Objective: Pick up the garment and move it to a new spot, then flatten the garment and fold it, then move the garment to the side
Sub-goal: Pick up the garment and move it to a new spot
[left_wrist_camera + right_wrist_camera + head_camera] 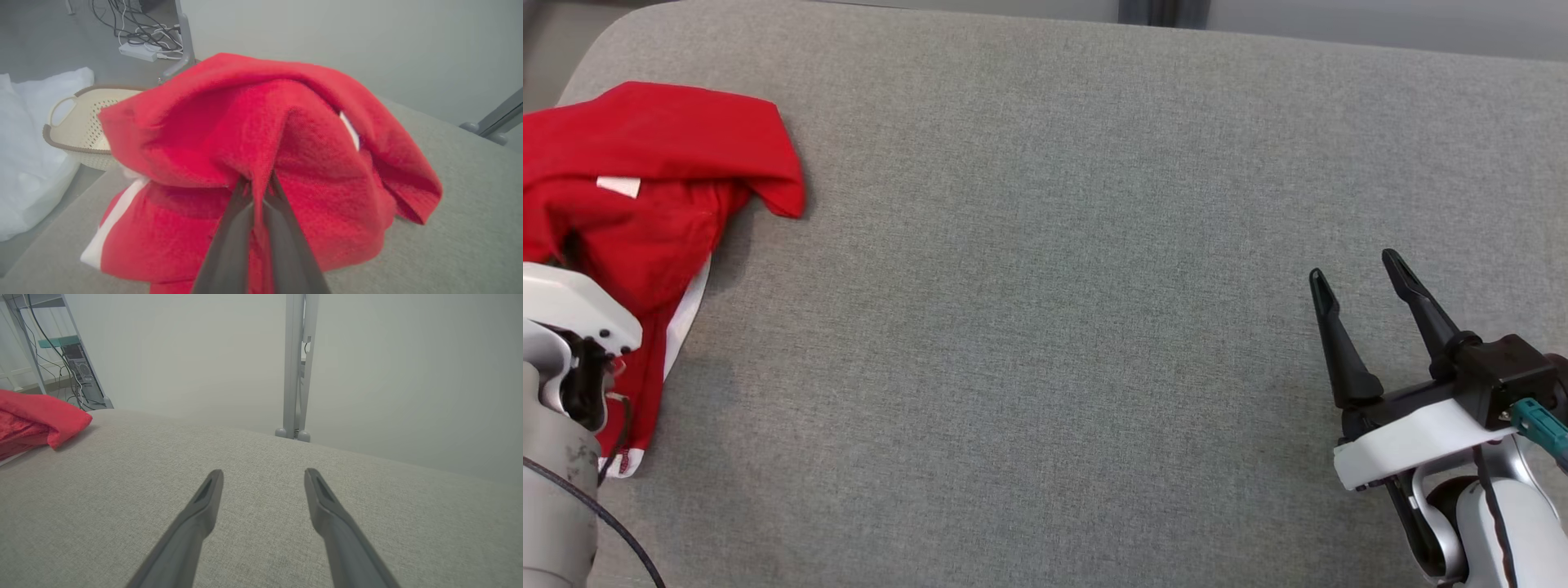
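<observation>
From my seat, the left gripper [258, 182] is clamped on a raised fold of the red garment [327, 183], which bunches up right around and ahead of its fingers. It's a soft knit with a white trim stripe, rumpled into a lumpy heap on the grey woven cushion [1045, 327]. The right gripper [1356, 271] sits well apart from it, jaws spread, nothing in them.
</observation>
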Available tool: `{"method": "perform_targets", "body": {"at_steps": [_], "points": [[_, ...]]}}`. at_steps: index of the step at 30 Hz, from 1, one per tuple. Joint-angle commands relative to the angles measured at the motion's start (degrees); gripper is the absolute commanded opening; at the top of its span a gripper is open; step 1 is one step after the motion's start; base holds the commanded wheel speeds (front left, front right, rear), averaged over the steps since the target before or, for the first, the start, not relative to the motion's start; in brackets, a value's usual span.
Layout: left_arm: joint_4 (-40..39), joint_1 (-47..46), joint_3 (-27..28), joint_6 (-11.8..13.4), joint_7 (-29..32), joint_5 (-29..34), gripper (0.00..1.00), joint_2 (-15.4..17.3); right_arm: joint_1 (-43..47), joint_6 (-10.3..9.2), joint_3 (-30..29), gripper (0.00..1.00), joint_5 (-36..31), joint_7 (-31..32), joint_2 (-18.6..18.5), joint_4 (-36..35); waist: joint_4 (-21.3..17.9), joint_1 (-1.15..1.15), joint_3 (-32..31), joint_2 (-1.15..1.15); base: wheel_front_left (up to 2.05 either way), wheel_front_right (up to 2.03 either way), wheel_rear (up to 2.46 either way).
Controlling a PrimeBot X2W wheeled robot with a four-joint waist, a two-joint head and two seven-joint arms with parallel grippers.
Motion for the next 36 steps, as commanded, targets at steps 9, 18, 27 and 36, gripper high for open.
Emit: {"method": "perform_targets", "body": {"at_steps": [9,18,27,36], "points": [[-3.96,-5.34,-2.99,3.25,-10.10,5.10,0.00,3.13,0.53,0.10,-0.99,1.00,0.40,-0.96,0.45,1.25,1.39,0.00,-3.91,0.00,0.00,0.00,0.00],[-20.01,1.27,-2.93,4.71,-10.99,7.15,0.00,1.99,2.89,0.09,-2.42,1.00,0.57,-2.23,1.80,2.87,1.69,0.00,-10.34,0.00,0.00,0.00,0.00],[-47.17,20.89,-7.59,9.27,-8.54,10.04,0.00,-3.93,5.26,0.09,-3.79,1.00,0.17,-2.03,2.61,2.42,0.07,0.00,-14.58,0.00,0.00,0.00,0.00],[-65.26,32.81,-13.98,11.64,-1.20,10.93,0.00,-7.95,5.47,0.08,-3.59,1.00,0.66,-1.97,2.87,1.67,-4.05,0.00,-14.22,0.00,0.00,0.00,0.00]]}}
